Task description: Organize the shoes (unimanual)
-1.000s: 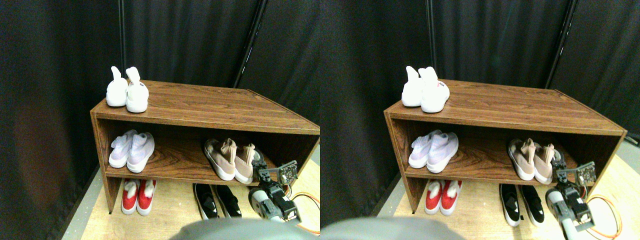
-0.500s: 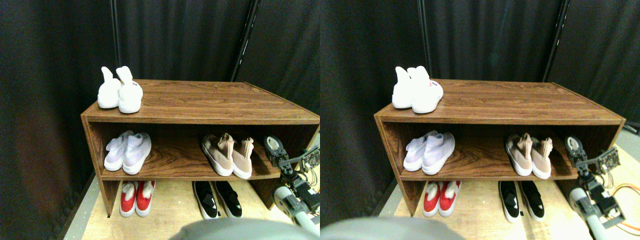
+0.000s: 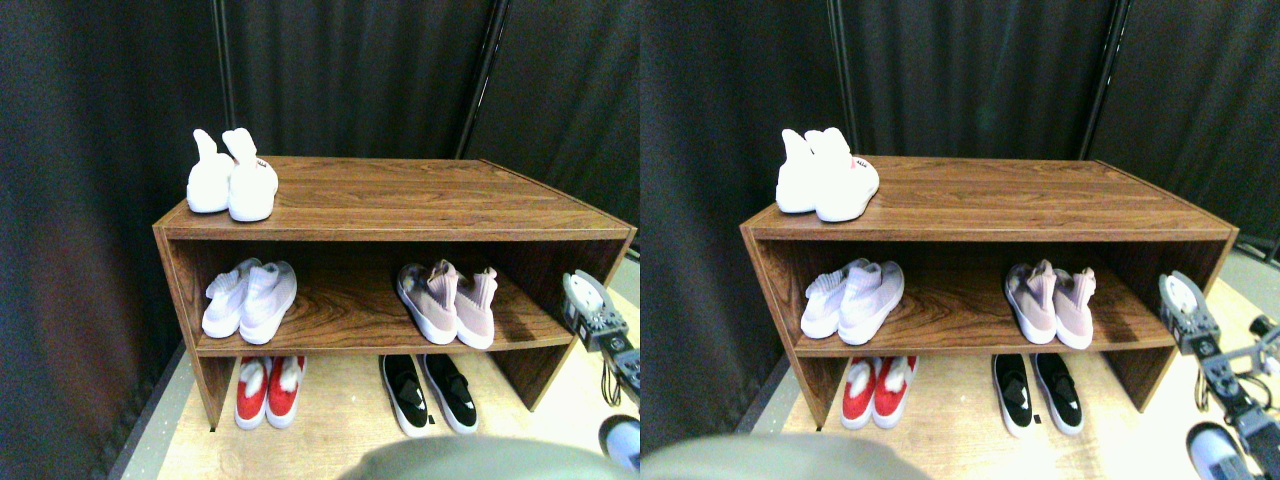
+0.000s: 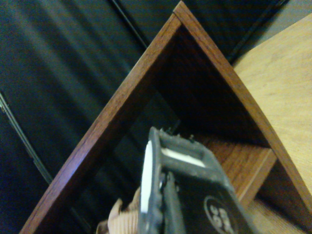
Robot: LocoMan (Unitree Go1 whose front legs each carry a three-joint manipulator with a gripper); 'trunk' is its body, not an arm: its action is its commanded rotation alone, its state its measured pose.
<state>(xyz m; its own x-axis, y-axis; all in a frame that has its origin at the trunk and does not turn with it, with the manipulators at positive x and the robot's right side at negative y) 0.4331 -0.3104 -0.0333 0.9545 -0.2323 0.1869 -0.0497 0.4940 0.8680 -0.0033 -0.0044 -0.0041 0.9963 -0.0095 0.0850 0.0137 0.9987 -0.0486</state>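
Right end effector hangs outside the right end of the wooden shelf unit, clear of it and holding nothing; whether its jaws are wide or narrow cannot be told. Beige-tan shoes stand side by side on the middle shelf, right of centre. Lilac-white pair sits at that shelf's left. White pair occupies the top's left corner. Red pair and black pair rest on the floor beneath.
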